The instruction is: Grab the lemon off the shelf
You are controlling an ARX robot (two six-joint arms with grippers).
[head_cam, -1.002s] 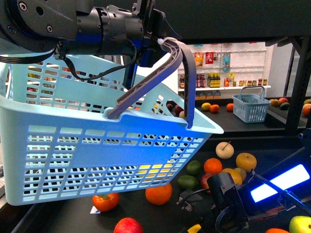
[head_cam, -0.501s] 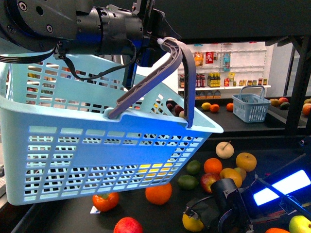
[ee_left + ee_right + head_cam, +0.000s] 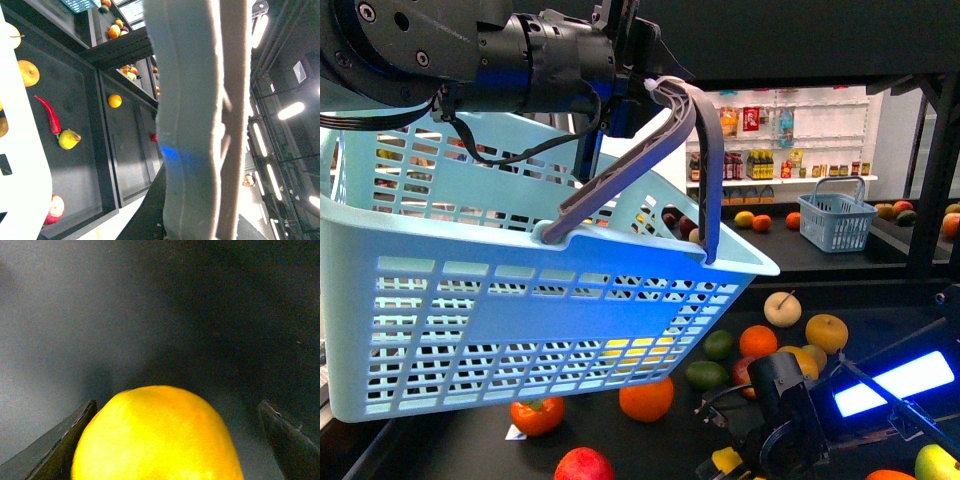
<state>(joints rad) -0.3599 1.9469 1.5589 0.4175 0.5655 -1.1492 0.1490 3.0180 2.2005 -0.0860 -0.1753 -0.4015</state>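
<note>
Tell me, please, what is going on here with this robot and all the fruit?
The left gripper holds a light-blue basket up by its handle, above the shelf tray of fruit. The right gripper is low over the same tray, with the lemon between its open fingers. One finger is close beside the fruit and the other stands apart from it, so the lemon is not yet clamped.

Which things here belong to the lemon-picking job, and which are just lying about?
Job: lemon, right gripper around it, shelf, probably the basket hanging from the left gripper.
Lying about: orange, red apple, green fruit, red chilli.
</note>
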